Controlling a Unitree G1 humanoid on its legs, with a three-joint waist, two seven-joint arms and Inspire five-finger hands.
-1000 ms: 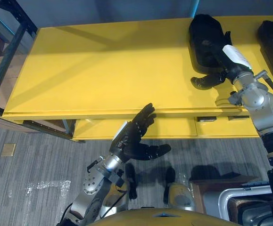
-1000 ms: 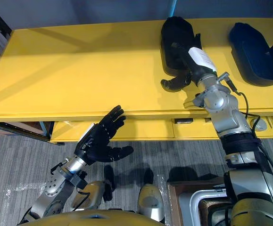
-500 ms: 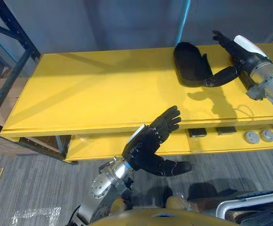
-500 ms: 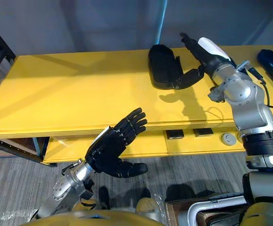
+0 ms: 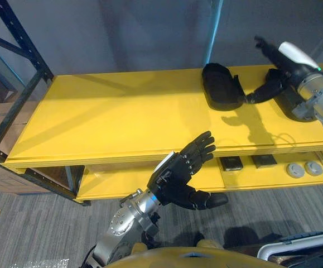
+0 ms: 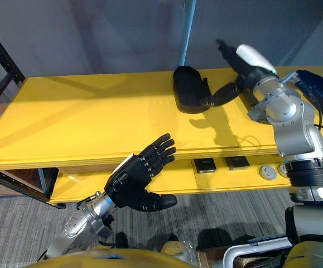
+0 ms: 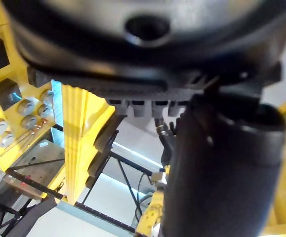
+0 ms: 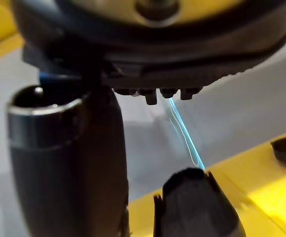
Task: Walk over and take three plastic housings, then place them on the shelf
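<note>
Open room spans the yellow shelf top (image 5: 122, 117) left of the black housing (image 5: 221, 92), bounded far left by a dark rack post (image 5: 22, 39)

Yellow counter (image 5: 122, 117): smooth painted finish, soft sheen. Near black housing (image 5: 221, 94): matt plastic, no glare. Second housing (image 6: 320, 89): dark blue plastic, slightly glossy. Both left hand (image 5: 172, 181) and right hand (image 6: 246, 71): matt black plastic; the right carries a glossy white cover (image 6: 256, 56). Dark rack frame (image 5: 20, 40): matt metal. Grey floor (image 5: 38, 223): grained, matt.

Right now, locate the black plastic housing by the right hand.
Right eye view: the black plastic housing lies on the yellow table near its far edge, just left of the right hand.
</note>
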